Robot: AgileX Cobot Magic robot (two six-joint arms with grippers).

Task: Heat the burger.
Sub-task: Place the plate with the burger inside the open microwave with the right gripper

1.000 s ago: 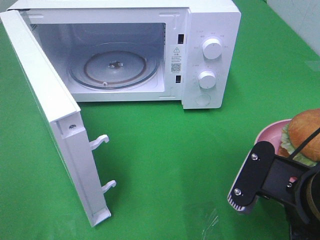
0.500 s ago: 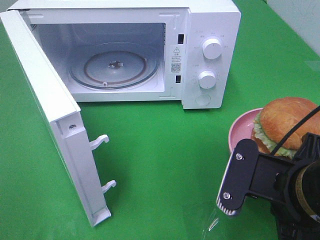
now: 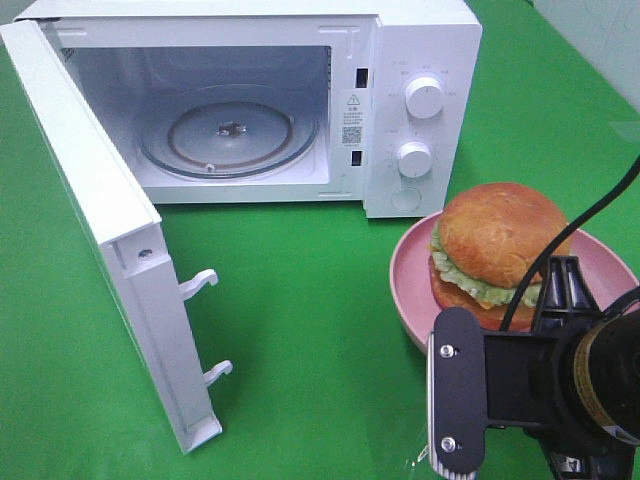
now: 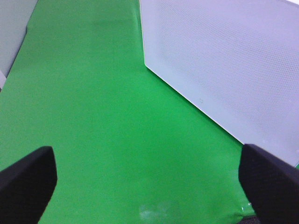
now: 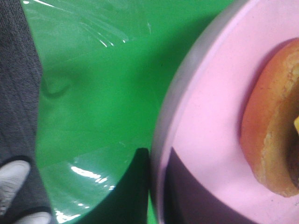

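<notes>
Pink plate [image 3: 405, 290]: one, one burger [image 3: 495, 235]; right tool [image 5: 156, 186] pinching plate, left tool [image 4: 149, 186] wide.

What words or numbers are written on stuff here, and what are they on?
Nothing here is clear enough to read.
Sticker on the microwave: a warning triangle and a square code; words too small.
Marks around the top knob and bottom knob: too small.
Burger and pink plate: no writing.

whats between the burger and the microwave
Only the rim of the plate under the burger, then bare green cloth up to the microwave. The high view shows it.
</notes>
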